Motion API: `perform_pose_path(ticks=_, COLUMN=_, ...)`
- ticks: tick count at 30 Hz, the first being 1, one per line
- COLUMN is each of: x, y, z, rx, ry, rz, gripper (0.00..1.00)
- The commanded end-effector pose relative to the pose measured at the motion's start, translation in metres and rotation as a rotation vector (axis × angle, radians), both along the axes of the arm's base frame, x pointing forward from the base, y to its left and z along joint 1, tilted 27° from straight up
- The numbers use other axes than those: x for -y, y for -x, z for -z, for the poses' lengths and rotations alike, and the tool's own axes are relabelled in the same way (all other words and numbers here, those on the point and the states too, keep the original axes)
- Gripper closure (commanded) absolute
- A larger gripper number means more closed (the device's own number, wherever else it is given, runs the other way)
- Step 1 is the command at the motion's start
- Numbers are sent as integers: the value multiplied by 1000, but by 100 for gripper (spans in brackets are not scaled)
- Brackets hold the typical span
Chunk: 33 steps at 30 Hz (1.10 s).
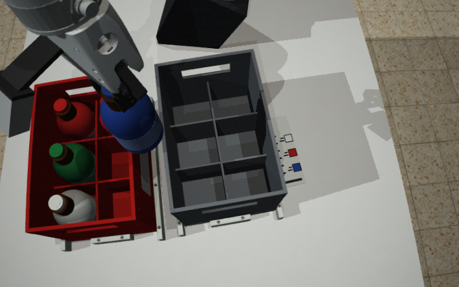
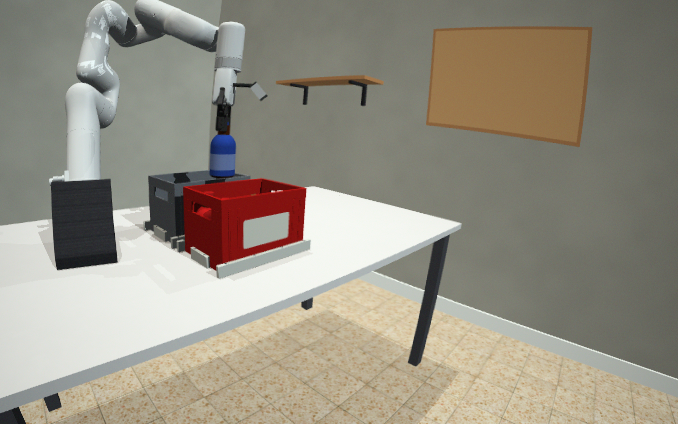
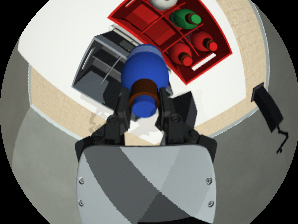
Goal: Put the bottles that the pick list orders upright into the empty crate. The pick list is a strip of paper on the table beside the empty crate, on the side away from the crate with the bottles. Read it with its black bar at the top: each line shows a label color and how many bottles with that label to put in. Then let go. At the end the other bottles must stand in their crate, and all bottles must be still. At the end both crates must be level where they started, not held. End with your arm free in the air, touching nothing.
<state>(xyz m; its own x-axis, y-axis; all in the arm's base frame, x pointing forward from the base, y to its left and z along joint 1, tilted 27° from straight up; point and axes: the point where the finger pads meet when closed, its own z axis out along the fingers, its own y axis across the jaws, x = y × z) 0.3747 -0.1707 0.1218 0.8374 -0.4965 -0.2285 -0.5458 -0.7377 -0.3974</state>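
Note:
My gripper (image 1: 119, 97) (image 2: 222, 123) (image 3: 144, 96) is shut on the neck of a blue-label bottle (image 1: 133, 126) (image 2: 222, 158) (image 3: 144, 70). The bottle hangs upright above the crates' rims, over the red crate's (image 1: 32, 152) (image 2: 245, 220) side next to the empty grey crate (image 1: 230, 206) (image 2: 165, 192) (image 3: 99, 63). In the red crate stand a red bottle (image 1: 69, 116) (image 3: 209, 44), a green one (image 1: 69, 160) (image 3: 186, 18) and a white one (image 1: 69, 206). A second red bottle (image 3: 182, 58) shows in the wrist view. The pick list (image 1: 292, 153) lies right of the grey crate, with blue, red and white squares.
A black box (image 1: 203, 20) (image 2: 82, 222) stands behind the grey crate, by the arm's base. Low white stop brackets (image 1: 230, 221) (image 2: 262, 259) lie around both crates. The table's right edge is well beyond the pick list.

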Motion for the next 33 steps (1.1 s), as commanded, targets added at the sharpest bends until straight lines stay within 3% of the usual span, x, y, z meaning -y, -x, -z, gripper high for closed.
perform_pose_path(ticks=1, x=-2, y=6, z=-3, rx=4, ry=3, rz=1, gripper=100)
perform_pose_path(ticks=33, x=-25, y=56, z=-13, rx=4, ry=3, rz=1, gripper=100)
